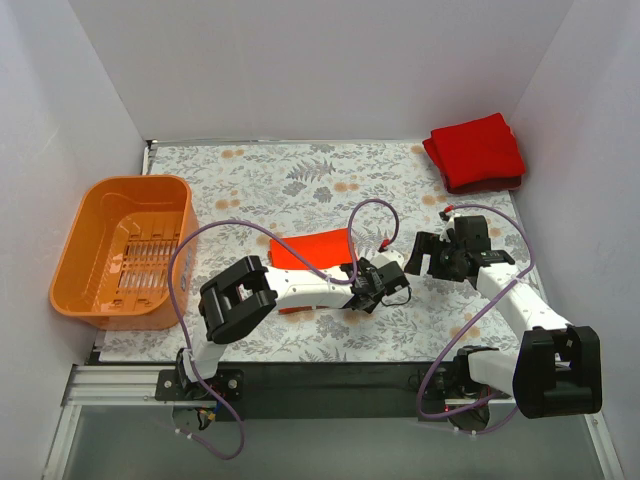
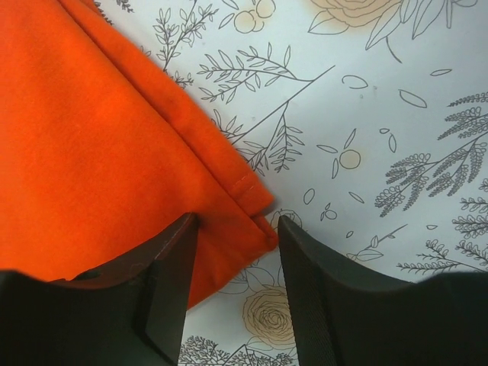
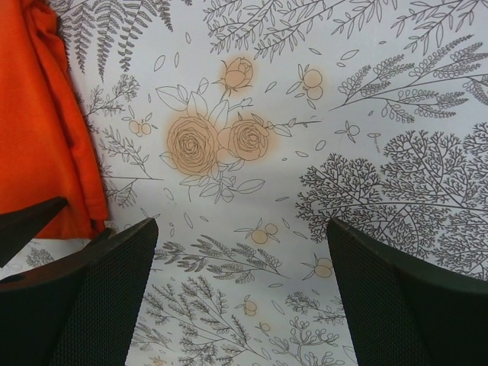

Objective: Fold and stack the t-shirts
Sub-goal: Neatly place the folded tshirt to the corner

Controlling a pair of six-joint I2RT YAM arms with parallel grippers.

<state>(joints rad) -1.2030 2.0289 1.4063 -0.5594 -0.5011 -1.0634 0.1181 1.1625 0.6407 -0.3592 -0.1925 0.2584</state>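
The bright orange-red t-shirt (image 1: 312, 247) lies folded flat at the table's middle, partly under my left arm. In the left wrist view it (image 2: 91, 137) fills the left side, and its hemmed corner lies between the fingers. My left gripper (image 1: 373, 287) (image 2: 236, 255) is open, low at the shirt's right corner, not closed on it. My right gripper (image 1: 425, 257) (image 3: 238, 229) is wide open and empty over bare tablecloth just right of the shirt, whose edge (image 3: 53, 114) shows at the left. The deeper red t-shirt (image 1: 476, 150) lies folded at the back right.
An empty rigid orange basket (image 1: 122, 250) stands at the left. A floral tablecloth (image 1: 300, 180) covers the table. White walls close in the back and both sides. The two grippers are close together near the middle right.
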